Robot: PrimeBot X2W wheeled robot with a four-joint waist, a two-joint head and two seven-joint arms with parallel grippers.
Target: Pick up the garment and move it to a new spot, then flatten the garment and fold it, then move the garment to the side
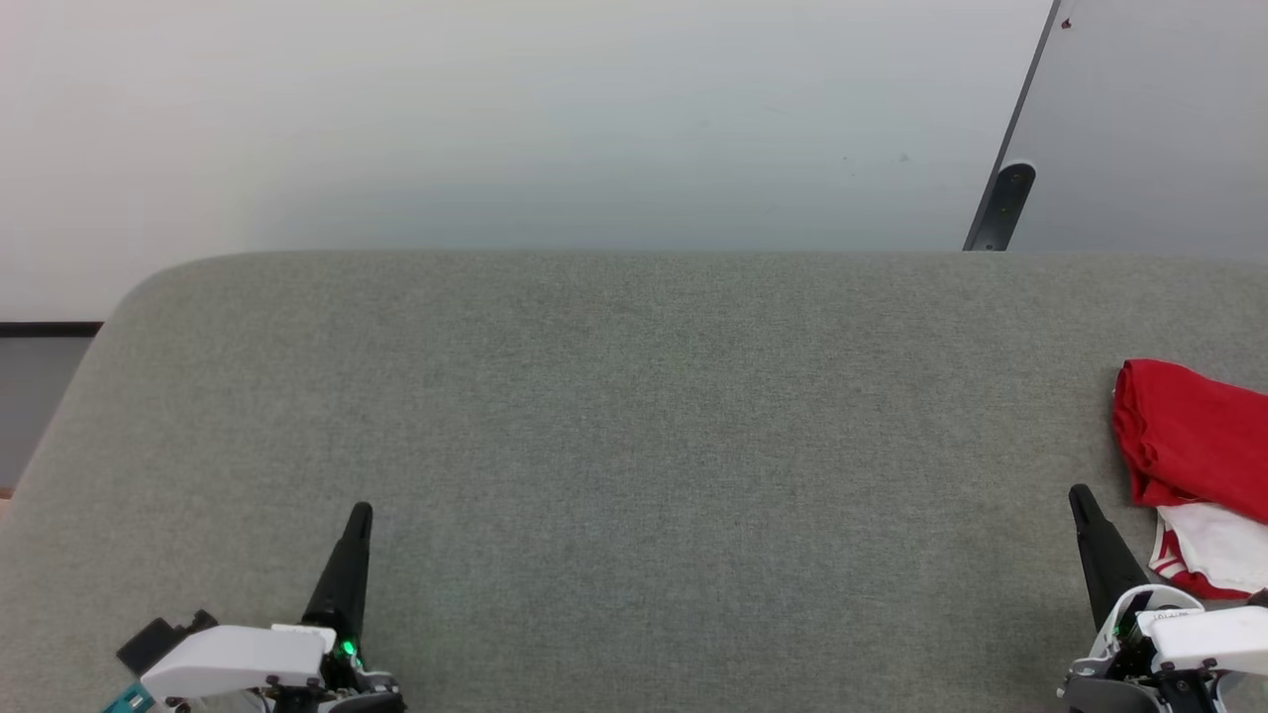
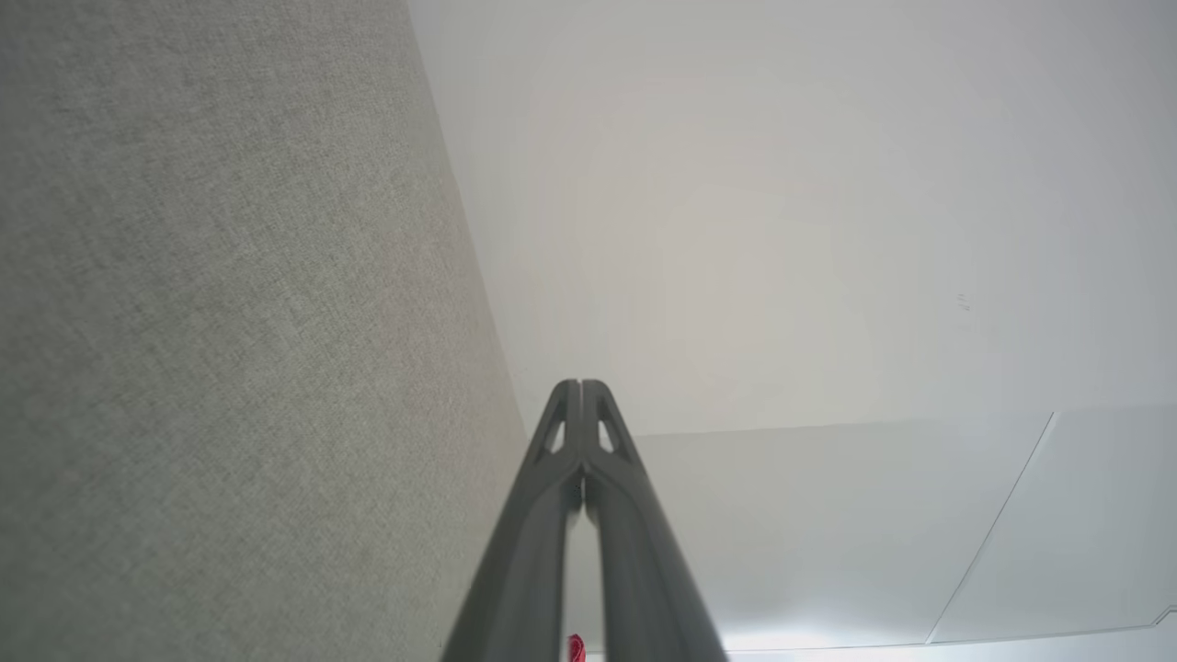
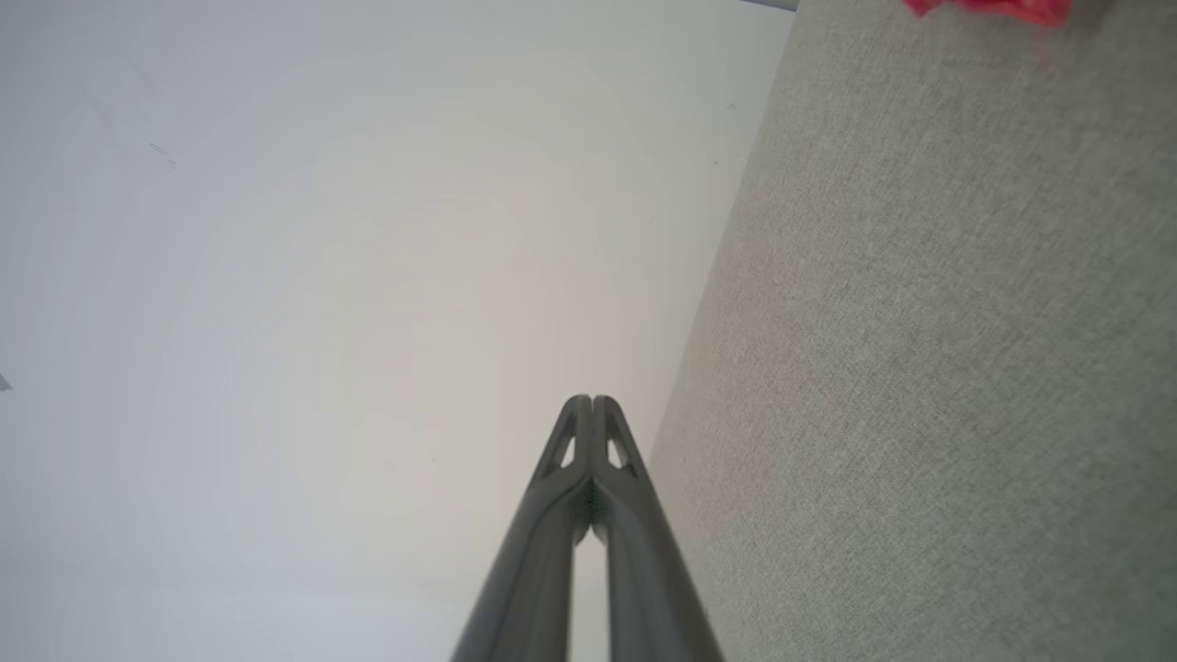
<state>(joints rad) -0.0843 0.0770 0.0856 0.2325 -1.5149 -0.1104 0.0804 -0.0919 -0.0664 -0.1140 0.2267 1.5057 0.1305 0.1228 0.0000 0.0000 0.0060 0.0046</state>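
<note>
1. L hand [image 1: 361,511], lower left over the grey bench [image 1: 634,426]: fingers pressed together, holding nothing. It is well apart from the shirt, so any reach w/ this arm would cross the whole bench. Fingers pressed tight like this would shove cloth, not grip it.
2. Mid bench: bare grey weave. The surface looks grippy, so cloth dragged across it could bunch or roll instead of sliding flat.
3. R hand [image 1: 1082,493], lower right: fingers together too, empty, tip near the shirt but not touching it. A sideways swing from here could snag the white sleeve [image 1: 1223,545] and pull the layers open.
4. Shirt [image 1: 1184,436], far right of the bench: a red bundle doubled over in loose layers. The sleeve end w/ striped trim pokes out on the near side.
   - Part of the shirt runs out of the head view, so its full shape can't be told, nor where the bench ends there.
   - The scene fits two stages: a heap lying at the side for pickup, or a folded piece set aside.
   - Either way the risk is the same. It sits at the margin, so a nudge might send it over an unseen edge. The loose layers would likely spill if it were gripped by the top fold alone.
</note>
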